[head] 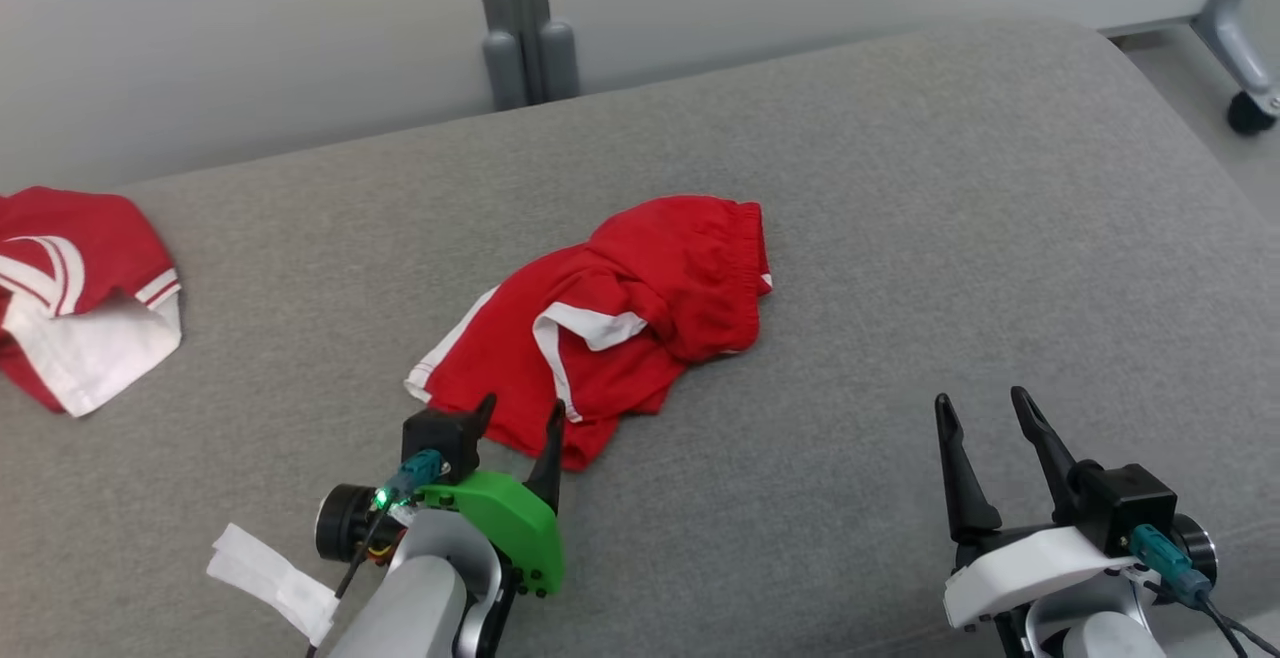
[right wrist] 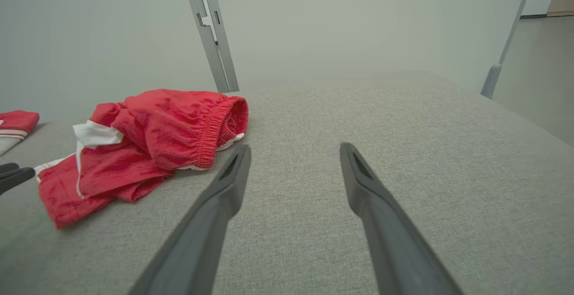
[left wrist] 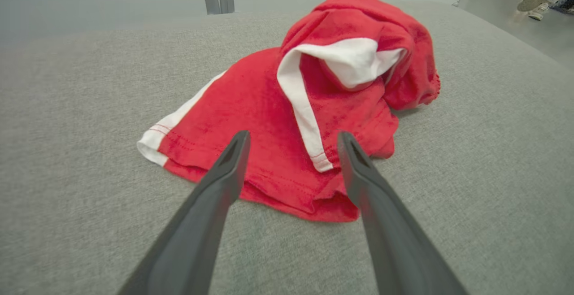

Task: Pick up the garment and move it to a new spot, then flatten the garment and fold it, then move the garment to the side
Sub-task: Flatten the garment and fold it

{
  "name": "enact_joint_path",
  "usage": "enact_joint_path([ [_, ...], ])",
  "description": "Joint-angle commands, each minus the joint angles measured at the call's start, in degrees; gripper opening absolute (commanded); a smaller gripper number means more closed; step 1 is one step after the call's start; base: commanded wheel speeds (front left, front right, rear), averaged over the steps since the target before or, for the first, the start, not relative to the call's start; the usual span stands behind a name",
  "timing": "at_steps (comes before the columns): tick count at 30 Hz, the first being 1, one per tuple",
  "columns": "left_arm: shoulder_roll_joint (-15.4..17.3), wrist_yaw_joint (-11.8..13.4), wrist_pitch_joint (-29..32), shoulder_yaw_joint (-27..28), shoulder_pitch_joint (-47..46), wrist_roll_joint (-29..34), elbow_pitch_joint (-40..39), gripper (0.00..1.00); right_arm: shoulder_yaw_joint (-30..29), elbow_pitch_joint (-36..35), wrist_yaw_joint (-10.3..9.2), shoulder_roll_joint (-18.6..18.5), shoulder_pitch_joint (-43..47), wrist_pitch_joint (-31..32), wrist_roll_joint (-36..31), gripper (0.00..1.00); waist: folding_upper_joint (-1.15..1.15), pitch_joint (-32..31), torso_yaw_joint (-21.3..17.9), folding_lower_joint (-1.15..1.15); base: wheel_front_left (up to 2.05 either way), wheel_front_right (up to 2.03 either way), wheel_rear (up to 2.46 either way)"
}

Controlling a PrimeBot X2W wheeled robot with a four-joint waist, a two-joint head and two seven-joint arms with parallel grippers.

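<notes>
Your left gripper stands spread at the near hem of the crumpled red shorts; your right gripper, also spread, holds nothing, well right.

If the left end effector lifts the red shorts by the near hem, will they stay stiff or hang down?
Probably they hang limp: the red shorts lie crumpled in soft folds on the grey cushion. The cloth looks thin, so likely light. The folded-over waistband end may unfold while rising.
</notes>
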Motion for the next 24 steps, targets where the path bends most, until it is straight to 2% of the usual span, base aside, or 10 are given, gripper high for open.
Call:
enact_joint_path([
  [1, 0.27, 0.16, -0.48, 0.0, -1.8, -0.57, 1.1, 1.0, 0.01, -0.02, -0.02, -0.1, -1.0, -0.18, 0.33, 1.0, 0.0, 4.19, -4.87, 0.0, 0.0, 0.0, 0.0],
  [9, 0.26, -0.51, -0.26, -2.18, -4.98, -4.83, 7.09, 1.0, 0.44, 0.2, -0.02, -0.1, -0.73, -0.18, 0.81, 1.0, 0.0, 4.78, -6.86, 0.0, 0.0, 0.0, 0.0],
  [10, 0.25, -0.17, -0.27, -2.55, -5.27, -5.42, 7.66, 0.94, 0.49, 0.21, -0.02, -0.11, -0.67, -0.18, 0.88, 1.0, 0.0, 4.72, -6.91, 0.0, 0.0, 0.0, 0.0],
  [11, 0.26, 0.1, -0.51, -2.81, -5.56, -6.09, 8.21, 0.76, 0.52, 0.2, -0.02, -0.11, -0.63, -0.18, 0.93, 1.0, 0.0, 4.64, -6.9, 0.0, 0.0, 0.0, 0.0],
  [12, 0.26, 0.34, -0.62, -3.0, -5.72, -6.71, 8.66, 0.52, 0.49, 0.18, -0.02, -0.1, -0.61, -0.18, 0.95, 1.0, 0.0, 4.54, -6.82, 0.0, 0.0, 0.0, 0.0],
  [13, 0.26, 0.23, -1.01, -3.43, -5.9, -7.08, 9.03, 0.38, 0.44, 0.11, -0.02, -0.1, -0.53, -0.18, 0.96, 1.0, 0.0, 4.36, -6.63, 0.0, 0.0, 0.0, 0.0],
  [15, 0.25, 0.4, -2.35, -3.86, -6.32, -7.67, 9.24, 0.16, 0.21, 0.05, -0.02, -0.11, -0.24, -0.18, 0.77, 1.0, 0.0, 3.88, -6.12, 0.0, 0.0, 0.0, 0.0],
  [17, 0.25, 0.62, -3.64, -4.37, -6.56, -8.19, 9.09, 0.05, 0.06, 0.14, -0.02, -0.11, 0.11, -0.18, 0.47, 1.0, 0.0, 3.21, -5.45, 0.0, 0.0, 0.0, 0.0],
  [19, 0.24, 0.69, -4.55, -5.1, -6.63, -8.79, 8.79, 0.0, 0.02, 0.28, -0.02, -0.11, 0.54, -0.18, 0.23, 1.0, 0.0, 2.42, -4.65, 0.0, 0.0, 0.0, 0.0],
  [24, 0.24, 0.99, -6.06, -6.62, -6.59, -9.56, 7.03, 0.0, 0.11, 0.55, -0.02, -0.11, 1.32, -0.18, 0.2, 1.0, 0.0, -0.05, -2.56, 0.0, 0.0, 0.0, 0.0],
])
